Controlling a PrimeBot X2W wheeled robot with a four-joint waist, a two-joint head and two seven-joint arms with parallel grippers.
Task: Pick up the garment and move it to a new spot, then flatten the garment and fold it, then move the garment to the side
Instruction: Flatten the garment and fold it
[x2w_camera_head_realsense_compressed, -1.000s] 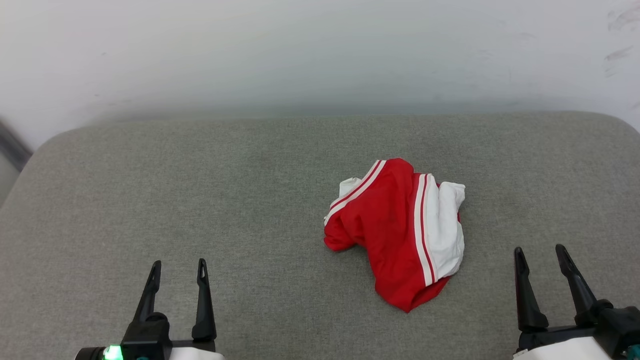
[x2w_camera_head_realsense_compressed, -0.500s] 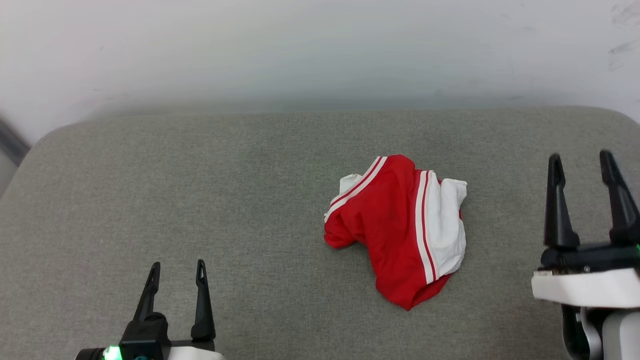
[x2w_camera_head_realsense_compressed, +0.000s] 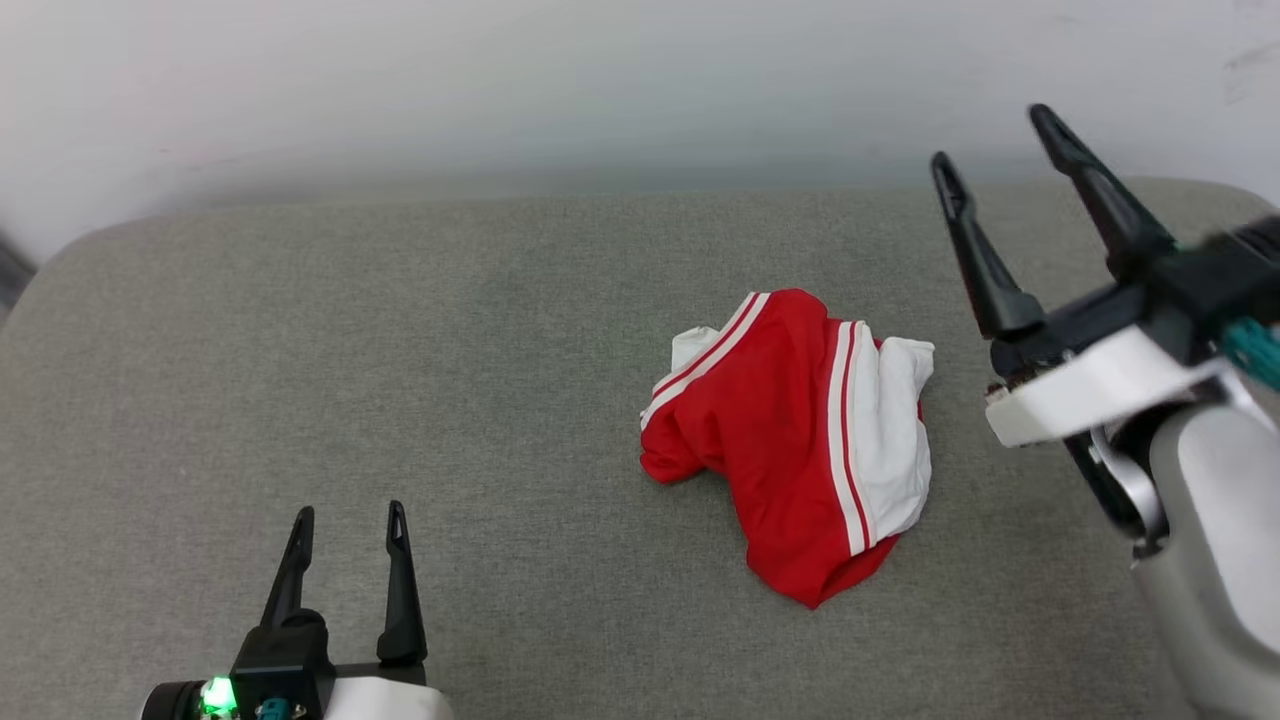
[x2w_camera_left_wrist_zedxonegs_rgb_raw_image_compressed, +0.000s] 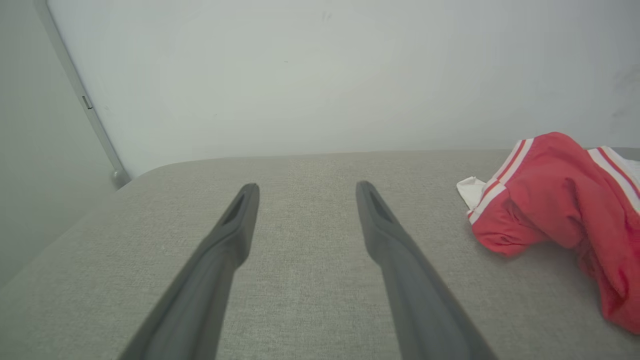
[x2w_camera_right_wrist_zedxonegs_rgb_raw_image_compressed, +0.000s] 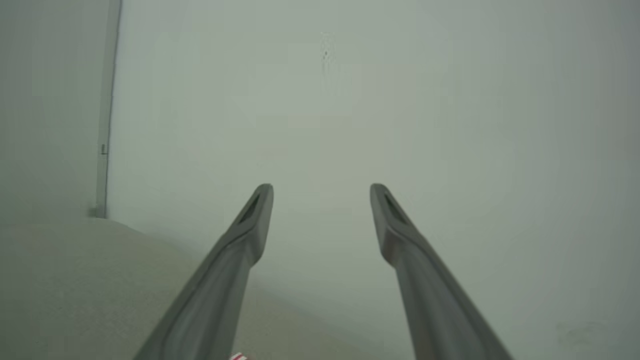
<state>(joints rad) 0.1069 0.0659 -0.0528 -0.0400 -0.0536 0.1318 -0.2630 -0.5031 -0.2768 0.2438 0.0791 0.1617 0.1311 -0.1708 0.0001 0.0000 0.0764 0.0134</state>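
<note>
Left gripper (x2w_camera_head_realsense_compressed: 348, 515) sits low and near, fingers spread, empty. The crumpled garment (x2w_camera_head_realsense_compressed: 800, 440) lies right of it on the grey cushion (x2w_camera_head_realsense_compressed: 400, 350), long axis running near-to-far. The right gripper (x2w_camera_head_realsense_compressed: 990, 135), also spread and empty, hangs raised off its right side, looking the nearer arm.

Illumination: bright, even and diffuse; source direction cannot be determined.
Shadows: soft, narrow band under the near left edge of the garment (x2w_camera_head_realsense_compressed: 790, 440) on the grey cushion (x2w_camera_head_realsense_compressed: 400, 380).
Head view focus: cushion weave sharp; far wall (x2w_camera_head_realsense_compressed: 500, 90) hazy at its base.
Motion blur: housing behind the right gripper (x2w_camera_head_realsense_compressed: 990, 135) slightly smeared.
Right wrist view: dim, grey-green cast, low contrast, soft throughout.
Left wrist view: fingers (x2w_camera_left_wrist_zedxonegs_rgb_raw_image_compressed: 235, 225) blurred near the lens; straight lines lean at the left edge.
</note>
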